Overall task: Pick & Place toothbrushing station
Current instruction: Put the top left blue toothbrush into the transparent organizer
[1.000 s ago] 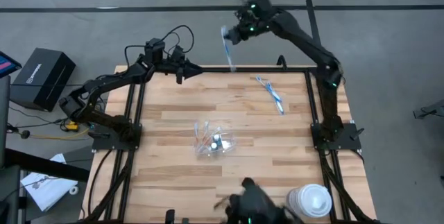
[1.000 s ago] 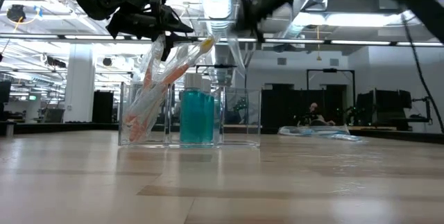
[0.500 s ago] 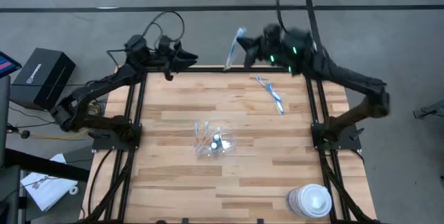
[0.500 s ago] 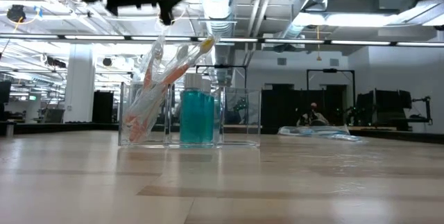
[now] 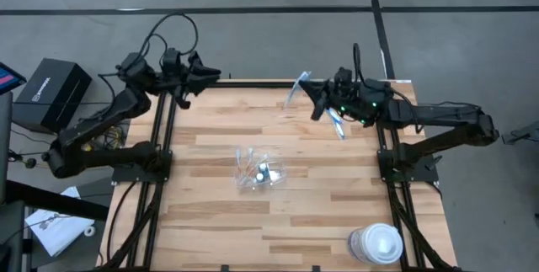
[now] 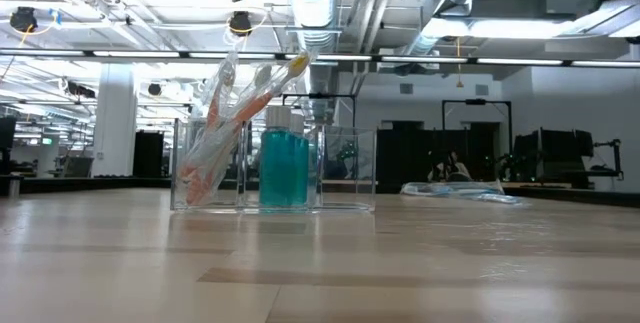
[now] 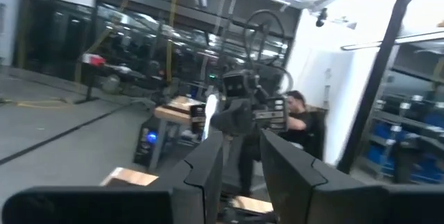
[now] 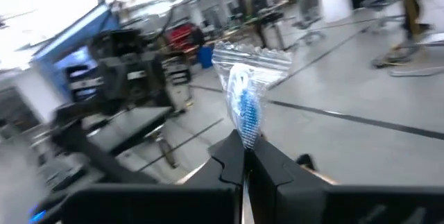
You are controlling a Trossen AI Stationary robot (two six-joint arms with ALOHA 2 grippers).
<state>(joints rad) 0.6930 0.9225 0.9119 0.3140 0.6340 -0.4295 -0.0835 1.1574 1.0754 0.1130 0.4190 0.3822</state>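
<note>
Wooden table [image 5: 210, 137] fills my overhead feed: my right gripper [image 5: 313, 98] clamps a bagged blue toothbrush [image 5: 296, 88] above the far edge. Another toothbrush [image 5: 336, 123] lies nearby; the clear cup [image 5: 258, 171] sits mid-table. My left gripper [image 5: 210, 73] hovers slightly parted, empty.

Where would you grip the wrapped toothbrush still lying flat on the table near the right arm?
Probably at mid-handle, from straight above. The wrapped toothbrush lies flat and slantwise on the table, so only its long sides offer purchase; the fingers should close across its width. The right gripper, already shut on another wrapped toothbrush, partly covers it in the high view.
</note>
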